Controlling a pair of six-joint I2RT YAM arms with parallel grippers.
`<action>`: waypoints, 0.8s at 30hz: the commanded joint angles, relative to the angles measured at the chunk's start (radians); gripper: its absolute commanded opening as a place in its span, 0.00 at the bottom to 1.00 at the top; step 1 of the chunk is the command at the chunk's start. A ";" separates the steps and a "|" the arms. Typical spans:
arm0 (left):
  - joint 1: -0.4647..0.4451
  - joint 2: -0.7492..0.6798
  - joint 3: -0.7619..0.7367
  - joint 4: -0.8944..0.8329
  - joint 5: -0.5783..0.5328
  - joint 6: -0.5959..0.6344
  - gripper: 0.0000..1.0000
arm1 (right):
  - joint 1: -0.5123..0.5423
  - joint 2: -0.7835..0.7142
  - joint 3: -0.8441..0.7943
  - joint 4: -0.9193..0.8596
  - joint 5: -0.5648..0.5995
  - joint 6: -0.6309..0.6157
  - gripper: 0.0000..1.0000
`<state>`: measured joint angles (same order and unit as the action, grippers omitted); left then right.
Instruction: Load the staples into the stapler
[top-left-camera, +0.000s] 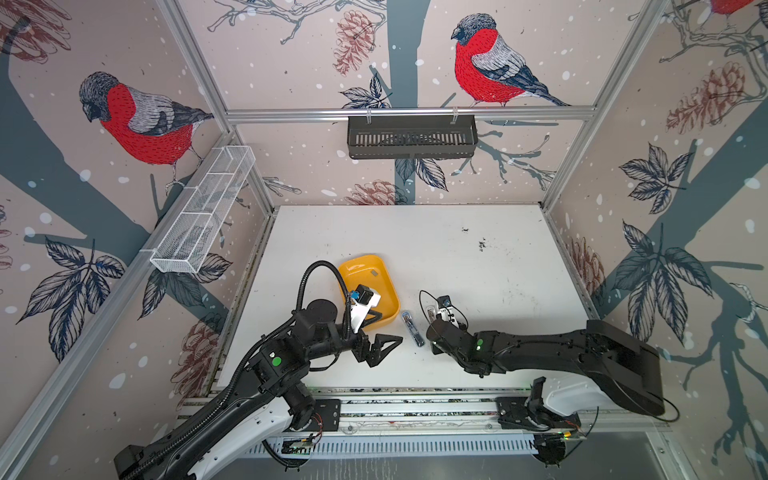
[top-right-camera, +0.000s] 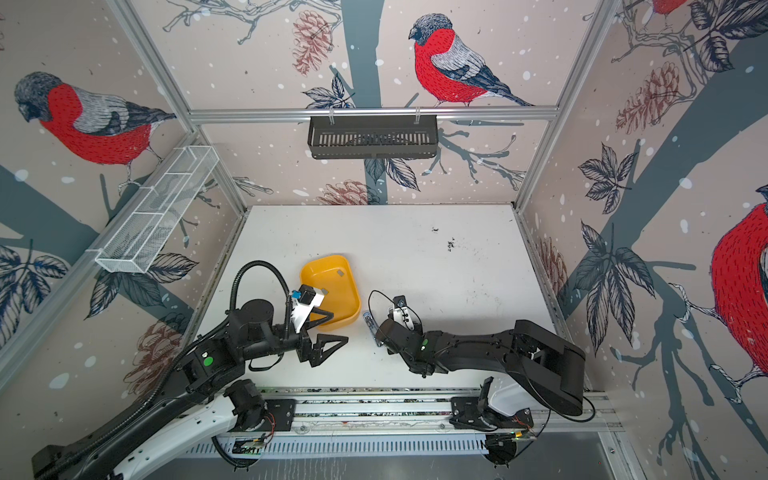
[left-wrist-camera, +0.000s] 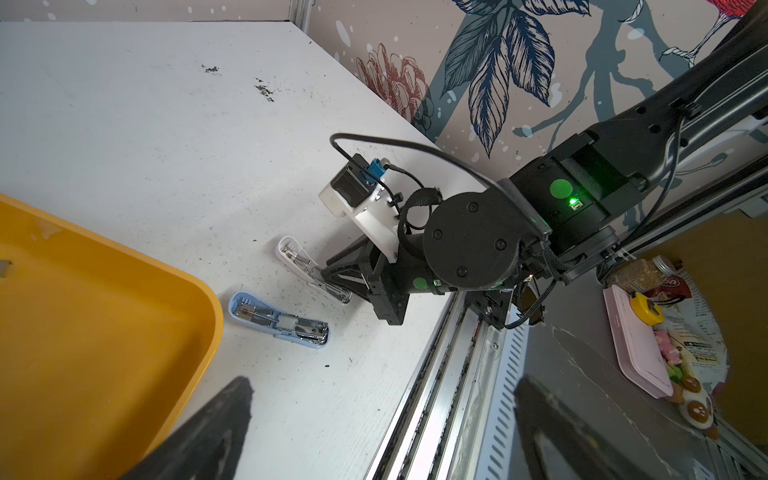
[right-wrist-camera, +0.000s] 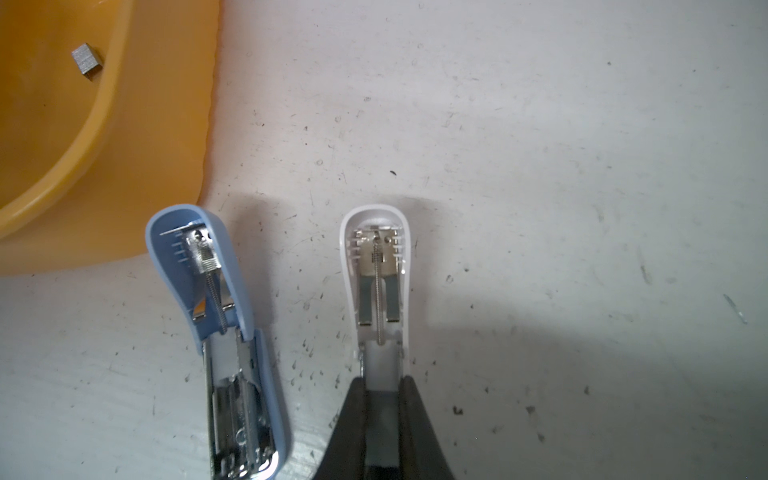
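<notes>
Near the counter's (top-left-camera: 478, 270) front edge, we see the right pincer (right-wrist-camera: 383, 384) clamped on the opened white stapler (right-wrist-camera: 376, 266), blue stapler (right-wrist-camera: 216, 291) just beside; staples (right-wrist-camera: 86, 61) lie in the yellow tray (right-wrist-camera: 124, 166); left pincer (left-wrist-camera: 384, 380) gapes apart.

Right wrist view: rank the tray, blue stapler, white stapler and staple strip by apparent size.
1. The tray, though cropped by the frame.
2-3. The blue stapler and white stapler: their lids look alike, and the right gripper hides the white one's base, so they are left unranked.
4. The staple strip, inside the tray.
</notes>
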<state>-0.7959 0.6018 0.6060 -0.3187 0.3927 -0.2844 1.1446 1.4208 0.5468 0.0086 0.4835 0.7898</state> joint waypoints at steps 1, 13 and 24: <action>-0.001 -0.002 -0.002 0.037 0.014 0.005 0.98 | 0.002 -0.003 -0.007 0.020 0.013 0.011 0.06; -0.001 -0.001 -0.002 0.038 0.012 0.005 0.98 | 0.004 -0.012 -0.019 0.021 0.010 0.018 0.07; -0.001 -0.004 -0.002 0.035 0.011 0.005 0.98 | 0.005 -0.023 -0.036 0.039 0.002 0.029 0.09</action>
<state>-0.7959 0.6010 0.6060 -0.3187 0.3923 -0.2844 1.1484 1.4017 0.5140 0.0277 0.4793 0.8089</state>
